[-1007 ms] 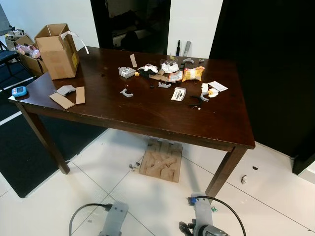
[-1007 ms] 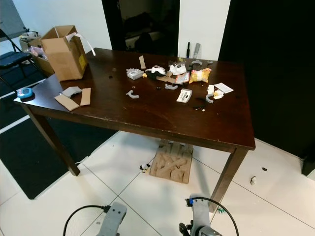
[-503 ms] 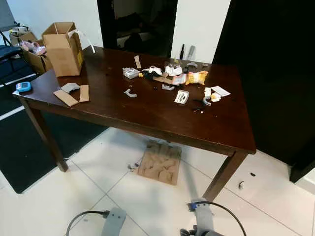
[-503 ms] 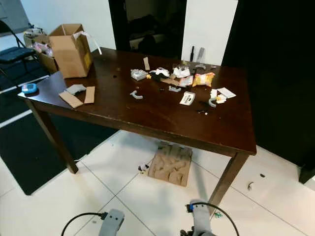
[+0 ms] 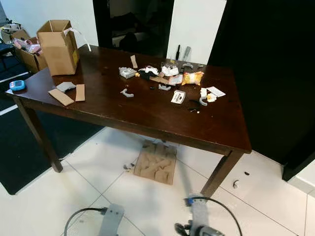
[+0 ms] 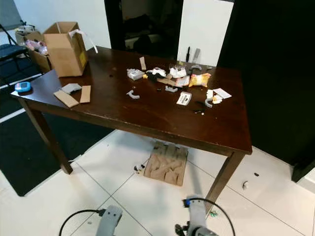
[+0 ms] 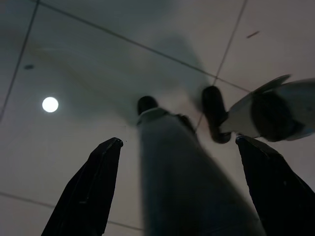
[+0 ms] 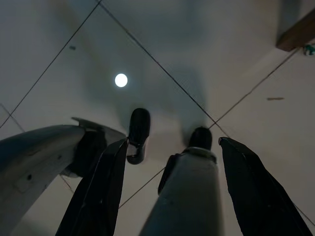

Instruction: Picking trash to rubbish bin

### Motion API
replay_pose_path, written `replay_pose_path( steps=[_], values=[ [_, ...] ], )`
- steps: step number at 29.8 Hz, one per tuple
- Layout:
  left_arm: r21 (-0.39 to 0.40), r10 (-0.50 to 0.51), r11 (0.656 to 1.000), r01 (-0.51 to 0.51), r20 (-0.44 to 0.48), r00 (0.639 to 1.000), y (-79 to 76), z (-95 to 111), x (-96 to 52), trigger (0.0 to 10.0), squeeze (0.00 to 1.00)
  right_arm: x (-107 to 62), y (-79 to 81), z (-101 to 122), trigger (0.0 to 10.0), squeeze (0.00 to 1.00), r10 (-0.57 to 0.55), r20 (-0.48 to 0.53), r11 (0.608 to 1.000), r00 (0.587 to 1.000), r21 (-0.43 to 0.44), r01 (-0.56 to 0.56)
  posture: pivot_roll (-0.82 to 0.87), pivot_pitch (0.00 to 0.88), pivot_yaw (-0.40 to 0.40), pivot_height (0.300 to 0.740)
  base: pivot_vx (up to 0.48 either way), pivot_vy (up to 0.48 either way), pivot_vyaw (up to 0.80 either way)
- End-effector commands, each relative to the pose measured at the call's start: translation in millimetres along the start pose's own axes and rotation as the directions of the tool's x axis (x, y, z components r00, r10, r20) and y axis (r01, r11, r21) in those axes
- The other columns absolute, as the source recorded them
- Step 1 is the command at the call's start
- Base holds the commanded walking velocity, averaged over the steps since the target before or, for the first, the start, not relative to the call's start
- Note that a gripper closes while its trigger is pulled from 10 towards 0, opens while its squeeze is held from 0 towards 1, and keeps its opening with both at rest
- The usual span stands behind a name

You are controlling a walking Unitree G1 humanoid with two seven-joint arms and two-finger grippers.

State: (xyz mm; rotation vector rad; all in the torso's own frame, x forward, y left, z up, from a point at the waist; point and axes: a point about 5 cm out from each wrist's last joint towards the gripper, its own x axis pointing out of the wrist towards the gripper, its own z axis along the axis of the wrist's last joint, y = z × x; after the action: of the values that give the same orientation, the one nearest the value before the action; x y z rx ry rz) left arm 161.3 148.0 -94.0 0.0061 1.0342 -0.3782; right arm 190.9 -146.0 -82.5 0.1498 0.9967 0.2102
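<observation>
Two grippers spread wide, empty, hanging over floor tiles
Left gripper (image 7: 179,189), right gripper (image 8: 172,189); scattered trash (image 5: 170,81) well ahead on table (image 5: 147,110), lying every way

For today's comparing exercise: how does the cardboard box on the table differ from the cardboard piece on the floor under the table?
The cardboard box stands upright with its flaps open at the table's far left corner; the cardboard piece lies flat on the white tiles. The box has smooth plain sides; the floor piece has a bumpy, moulded surface. The box stands clearly taller, while the floor piece is low. Both are brown cardboard.
</observation>
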Motion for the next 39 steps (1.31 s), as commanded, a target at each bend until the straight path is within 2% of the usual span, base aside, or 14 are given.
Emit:
replay_pose_path(
  steps=[1, 6, 10, 16, 23, 29, 39],
  values=[
    [0.004, 0.005, 1.000, -0.005, -0.004, 1.000, 2.3, 0, -0.7, 10.0, 0.00, -0.7, -2.1, -1, 10.0, 0.00, -0.006, 0.001, 1.000, 1.000, 0.008, 0.006, 0.01, 0.000, -0.019, 0.740, 0.000, 0.000, 0.00],
    [0.026, -0.005, 1.000, 0.005, 0.016, 1.000, 1.1, 9, 1.0, 10.0, 0.00, -1.6, -7.3, 3, 10.0, 0.00, -0.028, 0.025, 0.996, 0.999, 0.090, 0.025, 0.01, 0.000, 0.003, 0.740, 0.000, 0.000, 0.00],
    [0.037, 0.008, 0.999, -0.009, 0.026, 1.000, 4.7, 13, 0.6, 10.0, 0.00, -1.2, -7.5, 7, 10.0, 0.00, -0.032, 0.036, 0.995, 0.999, 0.094, 0.028, 0.02, 0.000, 0.013, 0.740, 0.000, 0.000, 0.00],
    [0.014, 0.037, 0.999, -0.038, 0.044, 0.998, 9.0, 16, -0.3, 10.0, 0.00, -1.1, -7.5, 7, 10.0, 0.00, -0.037, 0.037, 0.994, 0.999, 0.105, 0.033, 0.03, 0.000, 0.022, 0.740, 0.000, 0.000, 0.00],
    [-0.014, 0.077, 0.997, -0.076, 0.041, 0.996, 15.1, 11, -2.8, 10.0, 0.00, -1.9, -9.0, 4, 10.0, 0.00, -0.040, 0.039, 0.991, 0.998, 0.132, 0.034, 0.03, 0.000, 0.026, 0.740, 0.000, 0.000, 0.00],
    [-0.025, 0.076, 0.997, -0.076, 0.032, 0.997, 14.6, 7, -3.2, 10.0, 0.00, -2.5, -10.1, 2, 10.0, 0.00, -0.039, 0.032, 0.991, 0.999, 0.132, 0.035, 0.05, 0.000, 0.019, 0.740, 0.000, 0.000, 0.00],
    [-0.064, 0.075, 0.995, -0.073, 0.026, 0.997, 11.0, 0, -3.3, 10.0, 0.00, -3.3, -11.9, 0, 10.0, 0.00, -0.032, 0.015, 0.996, 0.999, 0.088, 0.030, 0.06, 0.000, 0.003, 0.740, 0.000, -0.469, 0.00]
  ],
)
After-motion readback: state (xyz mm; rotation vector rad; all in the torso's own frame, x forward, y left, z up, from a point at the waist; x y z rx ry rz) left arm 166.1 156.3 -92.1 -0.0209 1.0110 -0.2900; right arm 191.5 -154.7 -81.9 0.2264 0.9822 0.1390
